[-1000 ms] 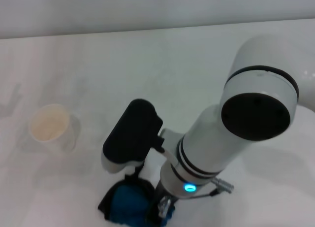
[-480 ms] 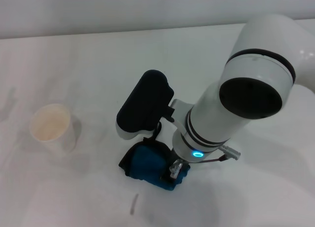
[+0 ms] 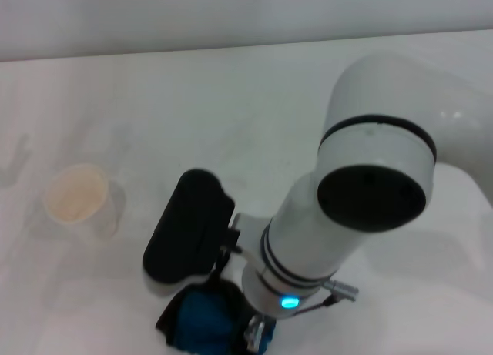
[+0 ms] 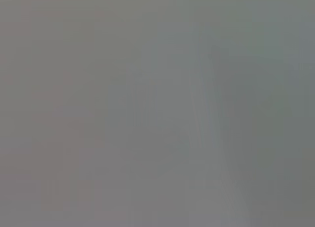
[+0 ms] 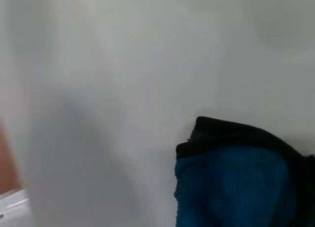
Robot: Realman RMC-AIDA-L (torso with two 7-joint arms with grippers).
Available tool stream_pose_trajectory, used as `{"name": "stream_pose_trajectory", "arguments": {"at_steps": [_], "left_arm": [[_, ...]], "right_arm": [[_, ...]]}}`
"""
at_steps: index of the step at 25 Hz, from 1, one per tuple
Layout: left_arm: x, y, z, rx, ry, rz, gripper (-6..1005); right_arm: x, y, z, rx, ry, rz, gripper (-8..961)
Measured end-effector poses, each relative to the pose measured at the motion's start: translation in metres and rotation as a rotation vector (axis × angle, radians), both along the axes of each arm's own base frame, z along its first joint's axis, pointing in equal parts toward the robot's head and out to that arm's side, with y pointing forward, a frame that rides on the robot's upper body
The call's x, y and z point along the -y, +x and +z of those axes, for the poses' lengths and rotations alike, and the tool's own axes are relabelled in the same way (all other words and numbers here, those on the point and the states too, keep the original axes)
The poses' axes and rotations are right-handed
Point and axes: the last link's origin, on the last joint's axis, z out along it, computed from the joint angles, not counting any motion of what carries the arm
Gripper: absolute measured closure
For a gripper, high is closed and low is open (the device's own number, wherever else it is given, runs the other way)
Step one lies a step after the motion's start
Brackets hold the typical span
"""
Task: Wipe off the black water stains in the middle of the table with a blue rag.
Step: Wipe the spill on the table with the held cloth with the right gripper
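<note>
The right gripper (image 3: 231, 324) fingers are nearly closed on the blue rag (image 3: 202, 329), bunched on the table (image 3: 254, 116) at its near edge. Soft, light cloth: press from above. No stain is visible.

My right gripper (image 3: 235, 328) sits on the blue rag (image 3: 202, 328), which lies on the table (image 3: 231, 108) at its near edge. The cup (image 3: 77, 201) stands well to the rag's left and farther back.
</note>
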Motion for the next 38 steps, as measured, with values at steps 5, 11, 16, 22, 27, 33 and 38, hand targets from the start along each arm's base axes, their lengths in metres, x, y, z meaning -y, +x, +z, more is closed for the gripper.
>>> {"name": "stream_pose_trajectory", "arguments": {"at_steps": [5, 11, 16, 22, 27, 33, 38], "left_arm": [[-0.001, 0.002, -0.001, 0.0, -0.006, -0.007, 122], [-0.002, 0.002, -0.001, -0.001, -0.006, -0.007, 123], [0.001, 0.0, -0.001, -0.001, -0.006, -0.001, 123], [0.003, -0.002, 0.0, -0.002, -0.001, 0.007, 122], [0.002, -0.002, 0.001, -0.003, 0.003, 0.005, 122], [0.0, -0.001, 0.002, -0.004, 0.005, 0.0, 122], [-0.002, 0.001, 0.002, -0.004, 0.005, -0.005, 122]], "right_arm": [[0.015, -0.012, -0.001, -0.028, -0.053, 0.024, 875], [0.014, -0.015, 0.003, -0.018, -0.038, 0.056, 874], [-0.006, 0.002, 0.004, 0.043, 0.045, 0.054, 874], [-0.029, 0.006, 0.015, 0.086, 0.145, 0.083, 874], [-0.04, 0.008, 0.026, 0.145, 0.213, 0.098, 873], [-0.032, -0.005, 0.029, 0.128, 0.195, 0.116, 874], [-0.01, -0.014, 0.022, 0.103, 0.107, 0.141, 874]]}}
